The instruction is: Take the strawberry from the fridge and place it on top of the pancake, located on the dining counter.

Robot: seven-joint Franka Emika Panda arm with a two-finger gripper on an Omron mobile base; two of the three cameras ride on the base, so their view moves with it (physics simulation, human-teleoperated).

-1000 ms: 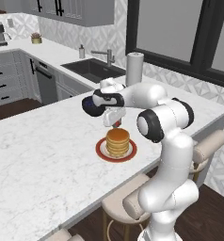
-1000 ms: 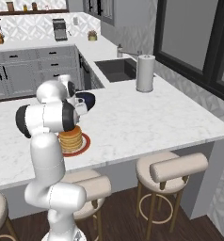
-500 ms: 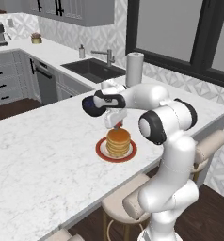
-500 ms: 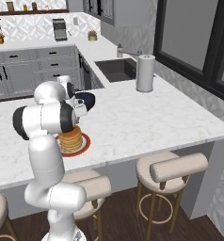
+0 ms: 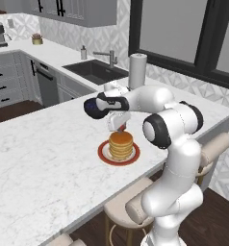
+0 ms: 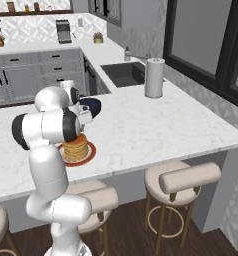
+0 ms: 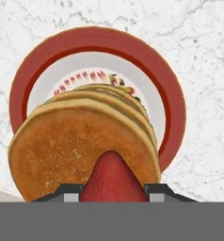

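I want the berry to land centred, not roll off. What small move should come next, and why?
Probably lower a little further, then open. The gripper is shut on the strawberry, which hangs over the near part of the pancake on its red plate, seemingly just above it.

I see the long white marble-look dining counter (image 5: 44, 158) carrying a round red plate (image 5: 103, 153) with a white centre and an upright white paper-towel roll (image 5: 137, 71) near the far edge.
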